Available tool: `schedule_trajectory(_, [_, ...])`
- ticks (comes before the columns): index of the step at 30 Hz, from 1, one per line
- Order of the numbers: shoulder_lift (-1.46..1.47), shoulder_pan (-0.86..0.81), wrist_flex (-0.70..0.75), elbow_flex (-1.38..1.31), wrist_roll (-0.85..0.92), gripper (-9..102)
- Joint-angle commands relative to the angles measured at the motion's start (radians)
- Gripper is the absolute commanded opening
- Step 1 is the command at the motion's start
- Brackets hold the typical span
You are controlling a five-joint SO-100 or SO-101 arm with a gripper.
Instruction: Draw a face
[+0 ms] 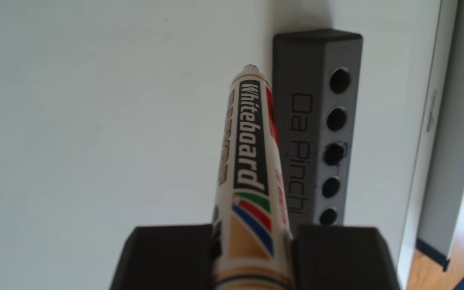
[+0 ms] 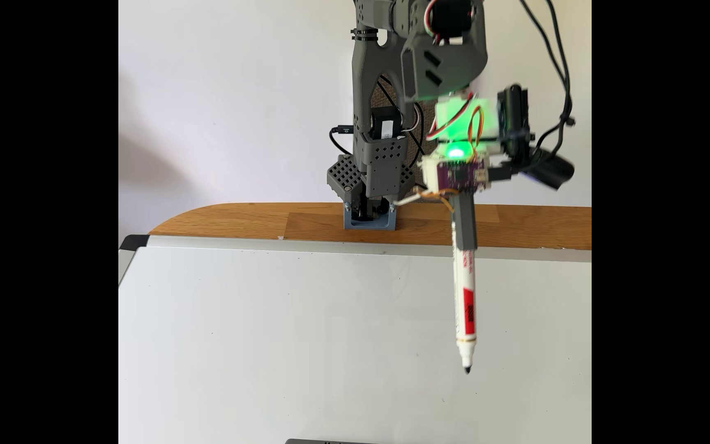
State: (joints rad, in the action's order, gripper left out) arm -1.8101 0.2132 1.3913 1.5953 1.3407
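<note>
The board (image 2: 259, 341) serves as the landmark. In the fixed view its white face looks bare left of the marker (image 2: 464, 290), so no stroke of the face can be made out and I judge the drawing not yet begun. The marker hangs over the board's right part, tip down and a little tilted; whether the tip touches the board I cannot tell. The jaws (image 1: 253, 251) are clamped on the marker barrel, one dark block on each side of it in the other view.

To do this step well, I would set the tip down gently, keep the marker near upright, and press just enough for an even line, starting well inside the board's edges so the whole face fits.

The other view shows the "Whiteboard" label and, just right of the marker, a grey holder (image 1: 337, 133) on the board with five holes. The fixed view instead shows the arm's base (image 2: 368, 222) on the wooden surface (image 2: 238, 222) beyond the board's far edge
</note>
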Motion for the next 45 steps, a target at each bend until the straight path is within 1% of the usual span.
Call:
schedule_trajectory(1, [0.003, -0.011, -0.058, 0.003, 0.008, -1])
schedule_trajectory(8, [0.103, -0.025, -0.097, -0.003, 0.006, -1])
schedule_trajectory(28, [0.166, -0.028, -0.098, -0.005, 0.005, -1])
schedule_trajectory(34, [0.184, -0.028, -0.14, -0.005, 0.005, -1])
schedule_trajectory(39, [0.178, -0.028, -0.12, -0.003, 0.006, -1])
schedule_trajectory(45, [0.173, -0.028, -0.023, -0.003, 0.014, -1])
